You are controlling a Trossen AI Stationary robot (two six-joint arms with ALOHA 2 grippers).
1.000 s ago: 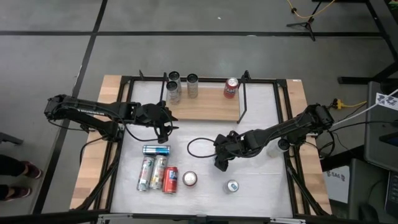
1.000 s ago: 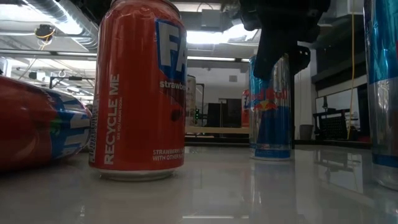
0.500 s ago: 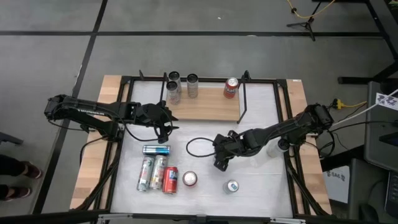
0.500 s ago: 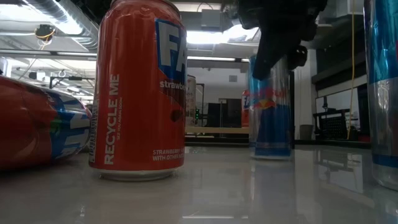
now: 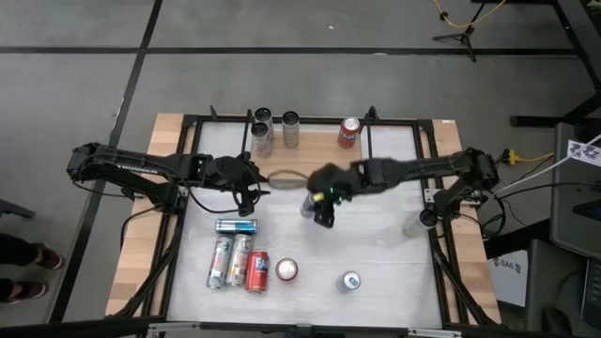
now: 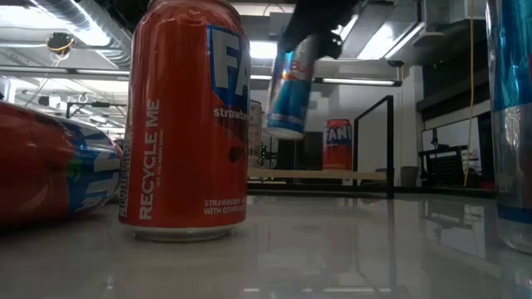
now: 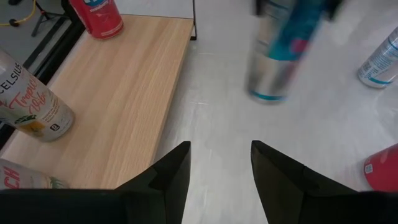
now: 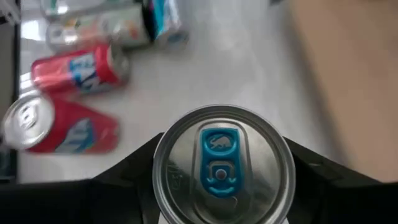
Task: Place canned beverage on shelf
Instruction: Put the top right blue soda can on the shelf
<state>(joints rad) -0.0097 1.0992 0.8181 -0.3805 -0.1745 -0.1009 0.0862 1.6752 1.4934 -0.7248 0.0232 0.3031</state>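
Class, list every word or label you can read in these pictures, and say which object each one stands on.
"RECYCLE ME", "FA", "strawb", "STRAWBERRY": upright red drink can, low view.
"CELSIUS": white can on the light-wood shelf board.
Red can on the shelf: logo too small.
Blue-and-silver can in the right pincer: blurred.

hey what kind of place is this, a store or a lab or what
Probably a robotics lab or workshop, not a store: two arms work at a framed table on a bare grey floor, cans are scattered beside a small wooden shelf, and exposed ceiling ducts show behind.
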